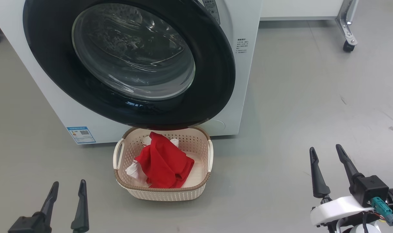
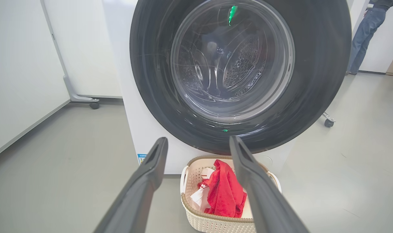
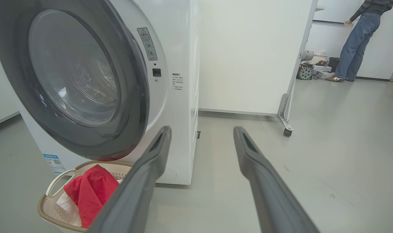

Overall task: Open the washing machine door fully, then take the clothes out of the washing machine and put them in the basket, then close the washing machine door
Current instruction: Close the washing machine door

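Head view: left gripper (image 1: pixel 69 182) and right gripper (image 1: pixel 325 147), both spread wide and empty. The basket (image 1: pixel 164 194) holding the clothes (image 1: pixel 164 165) sits ahead between them, nearer the left, beneath the washing machine door (image 1: pixel 212 64). The left wrist view resolves the perforated drum (image 2: pixel 241 64) through the glass. The right wrist view adds a person (image 3: pixel 354 42) far beyond that gripper.

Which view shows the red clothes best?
The head view: it looks down into the basket, so the clothes lie fully exposed. In the left wrist view the left gripper's finger covers their right edge. The right wrist view catches them in its bottom corner, against the right gripper's finger.
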Robot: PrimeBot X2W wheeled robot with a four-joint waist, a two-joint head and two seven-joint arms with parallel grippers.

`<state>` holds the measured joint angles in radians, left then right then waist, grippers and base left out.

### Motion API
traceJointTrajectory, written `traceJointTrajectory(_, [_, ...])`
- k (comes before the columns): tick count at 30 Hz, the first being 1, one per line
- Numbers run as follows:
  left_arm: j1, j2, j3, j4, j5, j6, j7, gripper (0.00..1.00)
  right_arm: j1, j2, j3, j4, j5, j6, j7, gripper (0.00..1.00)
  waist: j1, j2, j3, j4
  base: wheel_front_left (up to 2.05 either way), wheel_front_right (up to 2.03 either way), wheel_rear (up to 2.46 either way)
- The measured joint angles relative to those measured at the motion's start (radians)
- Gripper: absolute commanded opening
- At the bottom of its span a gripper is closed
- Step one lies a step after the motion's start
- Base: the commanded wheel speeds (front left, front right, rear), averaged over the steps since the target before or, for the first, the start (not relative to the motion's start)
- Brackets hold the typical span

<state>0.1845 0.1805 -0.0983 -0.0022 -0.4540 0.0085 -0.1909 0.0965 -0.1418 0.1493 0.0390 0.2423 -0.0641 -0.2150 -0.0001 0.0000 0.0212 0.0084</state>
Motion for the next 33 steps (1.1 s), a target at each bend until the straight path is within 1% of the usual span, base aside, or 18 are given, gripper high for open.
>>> traceJointTrajectory(15, [0.0,-0.007,-0.002,0.009,0.016,0.018,-0.013,1.0,0.008,0.0,-0.001,-0.016,0.0,-0.002,0.005,1.0,0.0,0.0,0.004,0.001,0.0,0.0,0.0])
traceJointTrajectory(16, [0.0,-0.008,-0.003,0.01,0.015,0.018,-0.013,1.0,0.008,0.001,-0.003,-0.017,0.0,-0.003,0.005,0.56,0.0,0.0,0.004,0.002,0.0,0.0,0.0])
traceJointTrajectory(17, [0.0,-0.009,-0.004,0.012,0.016,0.018,-0.013,1.0,0.008,0.005,-0.009,-0.018,0.002,-0.01,0.005,0.24,0.0,0.0,0.004,0.002,0.0,0.0,0.0])
traceJointTrajectory(18, [0.0,-0.009,-0.008,0.014,0.016,0.018,-0.013,1.0,0.008,0.006,-0.015,-0.019,0.003,-0.01,0.005,0.0,0.0,0.0,0.003,0.003,0.0,0.0,0.0])
traceJointTrajectory(26, [-0.001,-0.007,-0.014,0.015,0.041,0.022,-0.014,1.0,0.011,0.003,-0.014,-0.023,0.003,-0.01,0.006,0.0,0.0,0.0,0.002,0.011,0.0,0.0,0.0])
traceJointTrajectory(33, [-0.006,-0.007,-0.022,-0.001,0.055,0.023,-0.016,1.0,0.006,-0.025,-0.016,-0.035,0.0,-0.008,0.021,0.0,0.0,0.0,0.021,0.02,0.0,0.0,0.0])
